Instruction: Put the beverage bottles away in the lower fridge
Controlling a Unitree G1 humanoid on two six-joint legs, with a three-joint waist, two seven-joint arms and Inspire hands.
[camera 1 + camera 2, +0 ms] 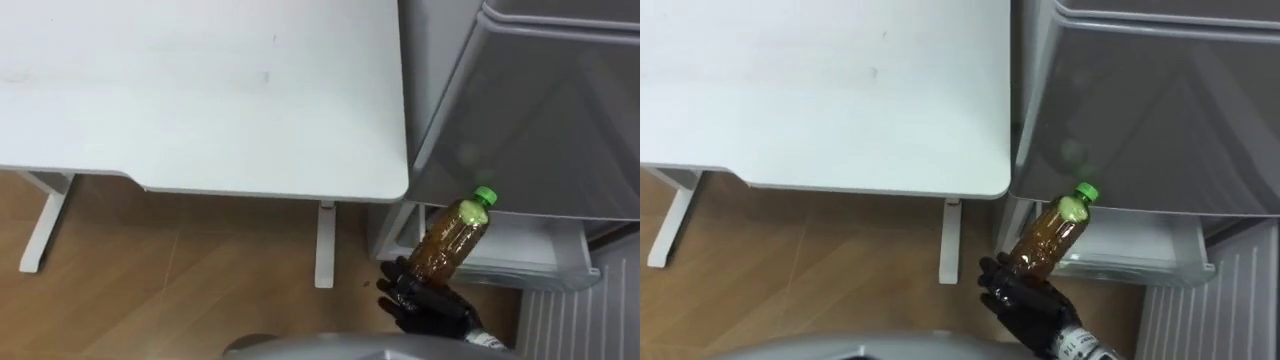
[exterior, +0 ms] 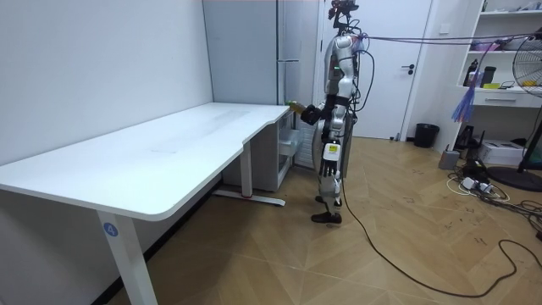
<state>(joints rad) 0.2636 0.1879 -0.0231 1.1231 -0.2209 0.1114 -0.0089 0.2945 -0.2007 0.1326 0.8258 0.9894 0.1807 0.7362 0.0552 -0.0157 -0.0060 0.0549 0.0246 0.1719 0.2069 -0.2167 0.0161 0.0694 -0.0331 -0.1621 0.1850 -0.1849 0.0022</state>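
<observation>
**Right hand at the fridge, bottle in grasp**

Stance, from the room view: the robot stands upright on the wooden floor (image 1: 180,290) at the far end of the long white worktop (image 1: 200,90). It faces the tall grey fridge (image 1: 560,120) that stands against the wall beside the worktop's end.

Right arm: it comes into the eye views from the lower right, forearm angled up and to the left. The dark right hand (image 1: 425,300) sits low in the view, just past the worktop's corner and in front of the fridge's lower part. In the room view I see this arm bent at the elbow, with the hand held forward at about waist height.

Hand state: the fingers are curled round the lower half of the bottle (image 1: 452,240), a firm wrap-around grasp.

Task's thing: the bottle is clear plastic, filled with brown drink, and has a green cap (image 1: 485,195). It is tilted, base in the hand and cap pointing up and to the right toward the fridge. In the view the cap overlaps the lower edge of the fridge's grey front panel. I cannot tell whether it touches.

Fridge: a pale lower compartment (image 1: 530,255) shows under the grey panel. The bottle is outside it, in front.

Left hand (image 2: 329,152): it hangs by the thigh in the room view. It is too small there for me to tell its state.
</observation>
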